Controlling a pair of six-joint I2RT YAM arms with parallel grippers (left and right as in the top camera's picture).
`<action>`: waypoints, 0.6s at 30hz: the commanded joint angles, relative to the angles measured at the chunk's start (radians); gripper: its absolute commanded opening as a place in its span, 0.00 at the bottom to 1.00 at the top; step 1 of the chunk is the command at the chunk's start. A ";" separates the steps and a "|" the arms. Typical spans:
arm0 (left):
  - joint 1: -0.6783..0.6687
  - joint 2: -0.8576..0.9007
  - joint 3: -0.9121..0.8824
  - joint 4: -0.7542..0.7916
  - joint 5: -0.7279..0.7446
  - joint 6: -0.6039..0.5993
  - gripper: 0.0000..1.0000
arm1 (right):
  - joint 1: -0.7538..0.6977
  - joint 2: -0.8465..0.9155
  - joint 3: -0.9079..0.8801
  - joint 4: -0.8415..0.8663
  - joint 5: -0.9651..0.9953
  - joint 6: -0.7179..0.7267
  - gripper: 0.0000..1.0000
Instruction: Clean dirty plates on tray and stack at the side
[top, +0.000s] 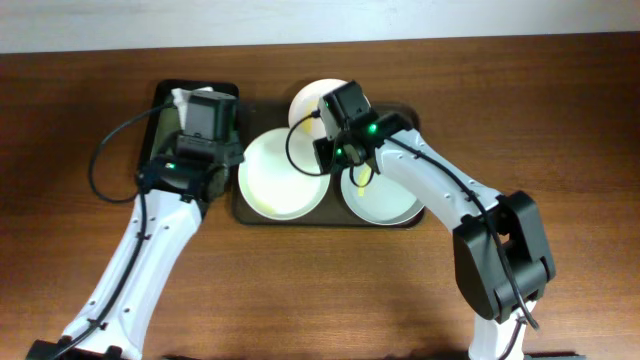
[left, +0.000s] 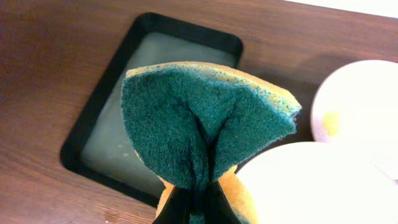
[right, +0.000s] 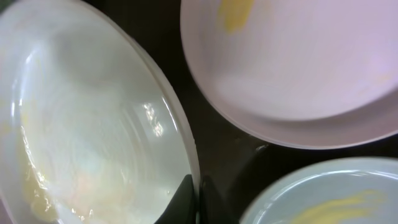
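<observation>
**Finding 1.** The left tool (left: 194, 210) was clamped on a folded green-and-yellow sponge (left: 199, 124). It was held above the empty black rectangular tray, apparently ready for scrubbing.

**Finding 2.** The right tool (right: 198, 202) was pinched narrow on the rim of the left-most round white glossy plate (right: 93, 124), probably to steady or lift it.

**Finding 3.** Two plates lay on the large dark rectangular tray (top: 330, 222) on the brown wooden counter (top: 80, 120); the left-most was held up off it. None was stacked aside.

**Finding 4.** In the overhead view both grips were hidden beneath the arms. Only the wrist views showed them. The right wrist view also showed yellow smears on the far plate (right: 292, 62) and the third plate (right: 323, 193).
</observation>
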 joint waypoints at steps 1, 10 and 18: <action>0.082 -0.007 0.000 -0.027 0.019 -0.017 0.00 | 0.018 -0.041 0.134 -0.080 0.150 -0.109 0.04; 0.272 0.073 0.000 0.008 0.270 0.023 0.00 | 0.192 -0.041 0.323 -0.118 0.858 -0.364 0.04; 0.289 0.216 0.000 0.130 0.329 0.051 0.00 | 0.338 -0.041 0.323 -0.003 1.240 -0.578 0.04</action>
